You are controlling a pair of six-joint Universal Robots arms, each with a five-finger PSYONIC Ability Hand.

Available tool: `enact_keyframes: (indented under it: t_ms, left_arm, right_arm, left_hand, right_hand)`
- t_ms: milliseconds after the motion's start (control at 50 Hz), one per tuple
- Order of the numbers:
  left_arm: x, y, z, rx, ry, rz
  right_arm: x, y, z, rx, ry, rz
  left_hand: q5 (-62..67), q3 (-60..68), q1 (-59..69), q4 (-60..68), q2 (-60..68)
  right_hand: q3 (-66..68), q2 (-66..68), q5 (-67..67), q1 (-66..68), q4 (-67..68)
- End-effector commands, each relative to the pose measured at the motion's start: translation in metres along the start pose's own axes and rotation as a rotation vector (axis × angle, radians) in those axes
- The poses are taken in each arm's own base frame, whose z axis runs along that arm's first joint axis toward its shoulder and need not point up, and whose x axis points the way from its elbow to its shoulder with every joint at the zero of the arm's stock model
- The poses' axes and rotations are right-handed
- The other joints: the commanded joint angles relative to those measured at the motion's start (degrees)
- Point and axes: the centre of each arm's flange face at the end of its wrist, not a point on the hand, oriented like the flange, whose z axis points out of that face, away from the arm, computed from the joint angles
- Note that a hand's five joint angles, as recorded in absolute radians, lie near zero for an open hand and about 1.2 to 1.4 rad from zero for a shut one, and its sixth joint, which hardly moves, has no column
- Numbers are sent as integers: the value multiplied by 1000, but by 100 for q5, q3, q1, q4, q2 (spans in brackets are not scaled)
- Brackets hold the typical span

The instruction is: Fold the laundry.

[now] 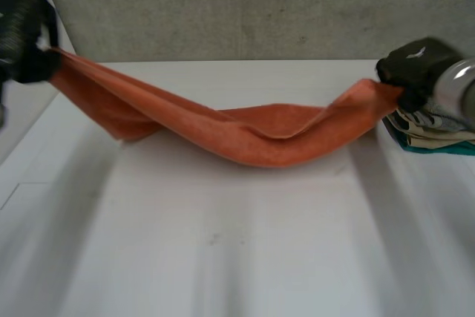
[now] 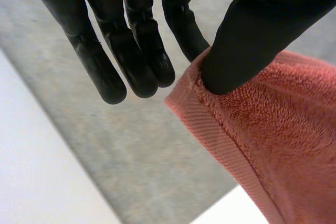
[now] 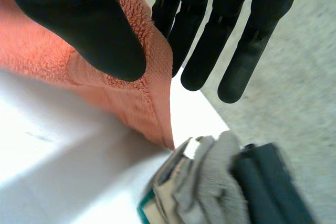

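Our left hand point(image 1: 26, 31), raised at ten o'clock beyond the table's far corner, pinches one end of the orange towel point(image 1: 252, 135) between thumb point(image 2: 252, 40) and straight fingers point(image 2: 131, 61). At three o'clock our right hand point(image 1: 412, 68) grips the other end the same way. Between them we see the towel stretched and twisted, its middle sagging above the white table point(image 1: 223, 257). A pile of folded cloths point(image 1: 430, 135) lies just under the right hand, before a grey wall point(image 1: 223, 5).

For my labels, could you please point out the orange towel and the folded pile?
orange towel point(image 1: 260, 139), head view, its sagging middle.
folded pile point(image 1: 434, 133), head view, its visible side.
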Motion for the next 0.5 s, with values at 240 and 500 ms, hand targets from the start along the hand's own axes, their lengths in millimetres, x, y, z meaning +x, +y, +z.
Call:
enact_keyframes:
  t_ms: [240, 500]
  left_arm:
    - [-43, 24, -5, -202, -14, -1]
    - [14, 143, 52, -488, 167, 148]
  right_arm:
    - [35, -21, -75, 31, -14, -57]
    - [25, 36, 50, -91, -55, 98]
  left_hand:
    - [1387, 1155, 1356, 1101, 1125]
    - [1387, 1155, 1356, 1101, 1125]
  right_hand:
    - [1223, 1303, 1179, 3343, 1159]
    - [1223, 1303, 1179, 3343, 1159]
